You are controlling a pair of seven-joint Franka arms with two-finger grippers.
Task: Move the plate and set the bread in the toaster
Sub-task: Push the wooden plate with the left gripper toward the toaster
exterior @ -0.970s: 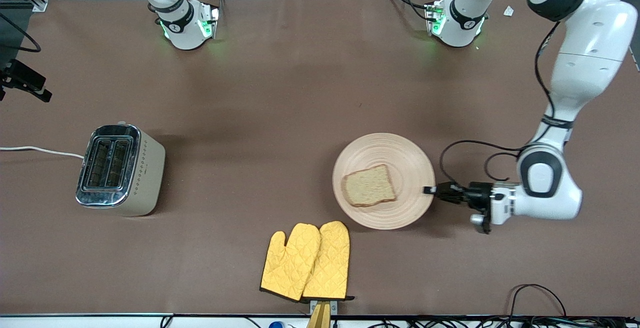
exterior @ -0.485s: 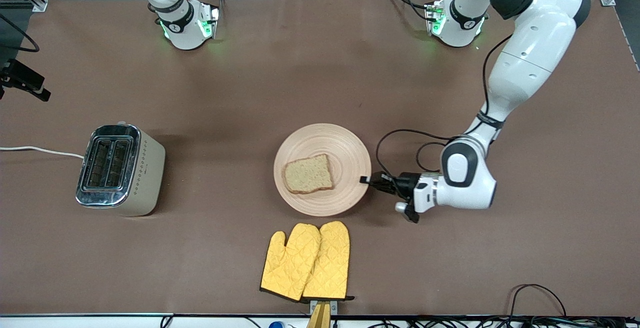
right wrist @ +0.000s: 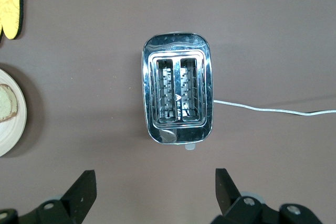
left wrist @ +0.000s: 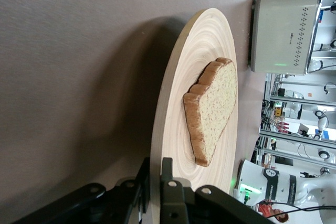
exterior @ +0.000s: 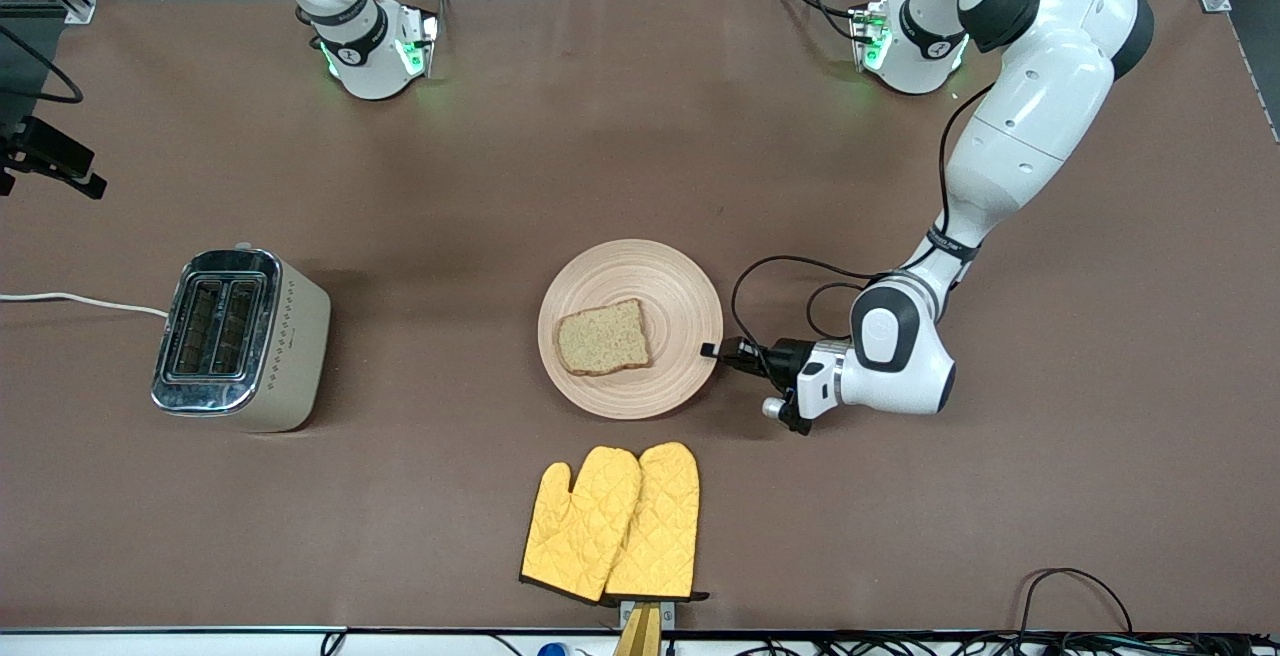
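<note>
On the brown table (exterior: 500, 176), the left hand (exterior: 712, 351) pinches the plate (exterior: 680, 306) rim; the right hand (right wrist: 152, 192), spread wide, hangs over the toaster (right wrist: 177, 87).

Glossy white arm shells, black joint bands, looping black cables, green-lit bases, black end effector (exterior: 712, 350).

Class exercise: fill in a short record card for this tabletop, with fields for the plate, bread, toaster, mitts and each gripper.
plate: round pale beige wooden plate, mid-table, its rim pinched at the edge toward the left arm's end
bread: square speckled tan slice of bread lying flat on the plate
toaster: boxy chrome-topped cream toaster, toward the right arm's end, both slots empty
mitts: pair of yellow quilted oven mitts, nearer the front camera than the plate
left gripper: fingers shut on the plate rim
right gripper: open, above the toaster
</note>
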